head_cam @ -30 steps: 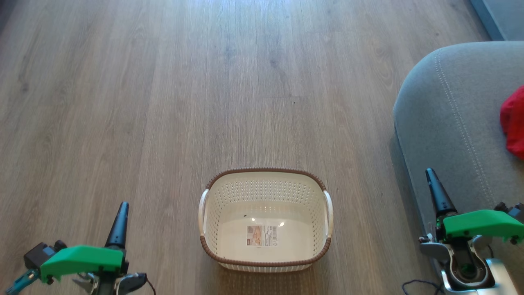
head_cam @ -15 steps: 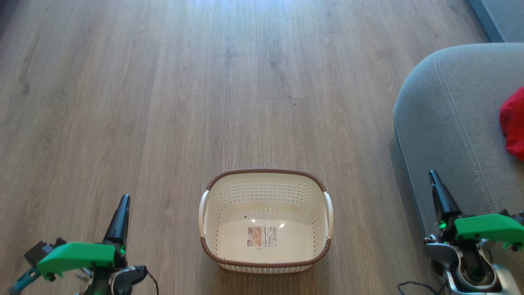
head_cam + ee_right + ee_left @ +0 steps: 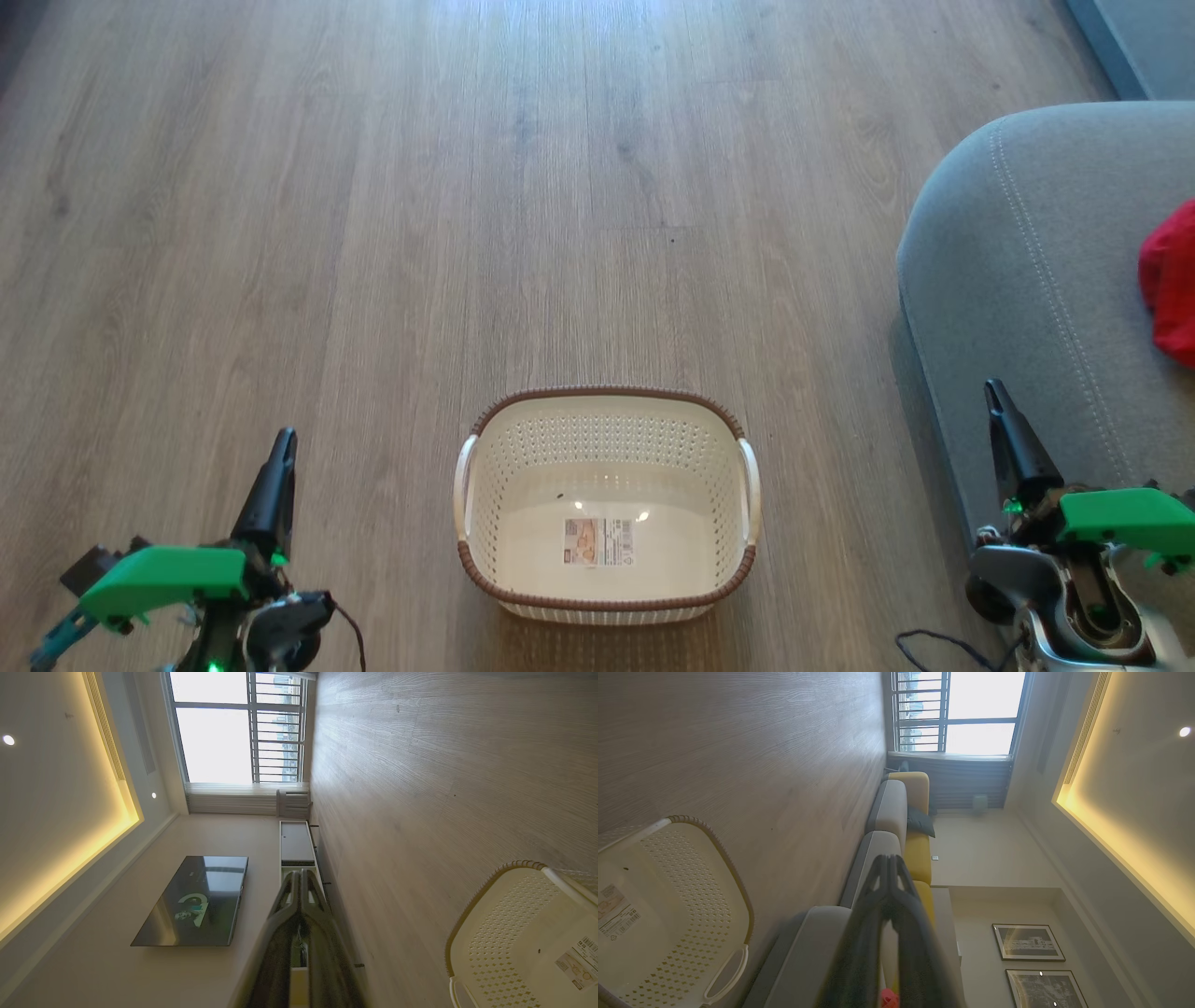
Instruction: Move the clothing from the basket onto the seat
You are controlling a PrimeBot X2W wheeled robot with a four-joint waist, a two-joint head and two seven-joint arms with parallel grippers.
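Fingers pressed shut, gripping nothing, on left gripper (image 3: 283,446) and right gripper (image 3: 996,399). Basket (image 3: 607,429) between them, no fabric inside, long axis 9-to-3. Red clothing (image 3: 1172,280) lies on seat (image 3: 1008,261), 2 o'clock from right gripper, the nearer arm. Judged: nothing left to move.

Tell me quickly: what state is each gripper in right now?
Left gripper: closed, holding nothing.
Right gripper: closed, holding nothing.
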